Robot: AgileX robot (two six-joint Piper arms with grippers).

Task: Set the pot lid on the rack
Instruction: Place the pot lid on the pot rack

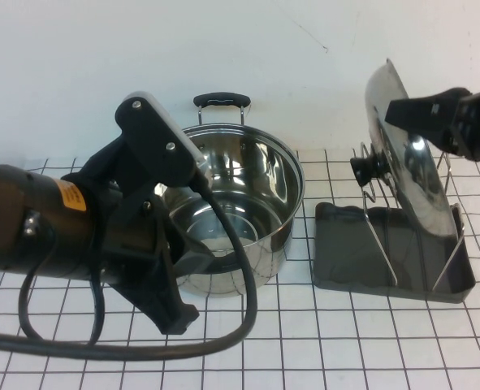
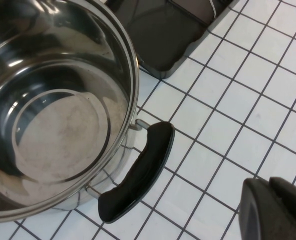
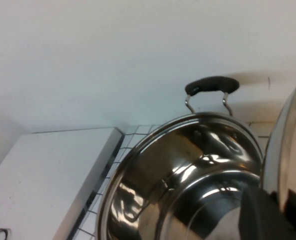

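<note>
High view first: the left gripper (image 1: pixel 179 313), jaws shut on nothing, hovers before the pot (image 1: pixel 240 211). Rightward, the pot lid (image 1: pixel 406 150) stands nearly upright over the rack (image 1: pixel 390 276), its rim pinched by the closed right gripper (image 1: pixel 398 112). If released off a wire slot, the lid could tip toward the pot or skid off the tray.

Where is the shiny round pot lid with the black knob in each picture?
High view: the shiny round steel pot lid stands nearly upright on the right, over the wire rack on its dark grey tray, gripped at its rim by the right gripper.
Left wrist view: not in it; the shut left gripper shows at a corner.
Right wrist view: only its rim shows at the edge.
Shared landmark: the deep steel pot with black handles.
</note>
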